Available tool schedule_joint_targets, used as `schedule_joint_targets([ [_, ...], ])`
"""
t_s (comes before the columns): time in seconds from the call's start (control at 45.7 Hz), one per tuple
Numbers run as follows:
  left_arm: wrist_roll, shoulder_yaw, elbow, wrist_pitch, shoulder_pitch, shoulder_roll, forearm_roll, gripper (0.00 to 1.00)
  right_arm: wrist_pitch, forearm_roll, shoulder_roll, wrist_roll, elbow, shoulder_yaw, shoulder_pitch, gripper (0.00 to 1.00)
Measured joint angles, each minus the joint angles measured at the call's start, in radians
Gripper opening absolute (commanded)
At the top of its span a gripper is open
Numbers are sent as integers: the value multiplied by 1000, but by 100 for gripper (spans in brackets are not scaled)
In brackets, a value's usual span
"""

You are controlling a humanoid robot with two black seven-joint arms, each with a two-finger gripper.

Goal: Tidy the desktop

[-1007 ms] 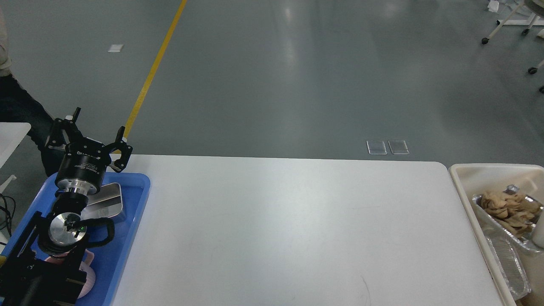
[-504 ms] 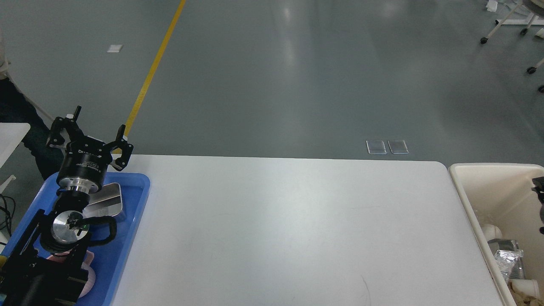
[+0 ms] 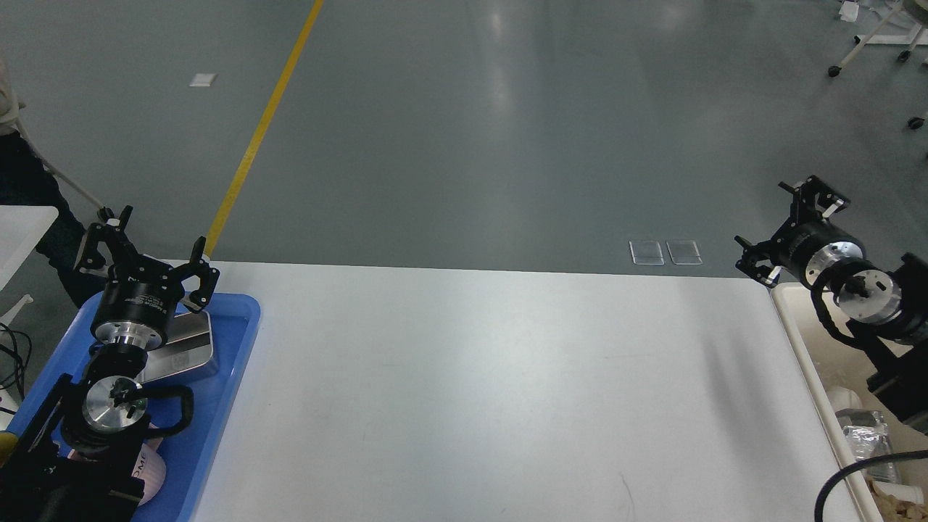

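The desktop (image 3: 493, 384) is a wide glossy white tabletop with rounded corners, and its whole middle shows bare. My left gripper (image 3: 156, 243) hangs over the far end of a blue tray (image 3: 243, 341) at the desktop's left edge; it is open with nothing between its fingers. My right gripper (image 3: 767, 216) hovers just past the desktop's far right corner, pointing away to the upper left. It also stands open and holds nothing.
In the blue tray lie a shiny metal box (image 3: 185, 348) and a pink-white round item (image 3: 148, 471), partly hidden by my left arm. A beige bin (image 3: 797, 333) at the right edge holds crumpled foil (image 3: 863, 428). A person's dark legs (image 3: 29, 196) stand far left.
My right arm has risen into view above the bin, from only a tip at the right edge half a second ago. The left gripper has sunk slightly and stays open over the tray.
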Motion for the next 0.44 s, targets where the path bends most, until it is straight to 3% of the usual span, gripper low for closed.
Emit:
schedule_joint_targets([
  [0.175, 9, 0, -18, -11, 49, -4, 0, 97, 86, -1, 105, 57, 238, 193, -165, 100],
  [0.372, 2, -4, -71, -21, 104, -8, -1, 97, 99, -96, 218, 240, 458, 292, -354, 100],
  [0.438, 2, -6, -74, -28, 110, -11, -1, 97, 103, -123, 230, 262, 467, 297, -372, 100],
])
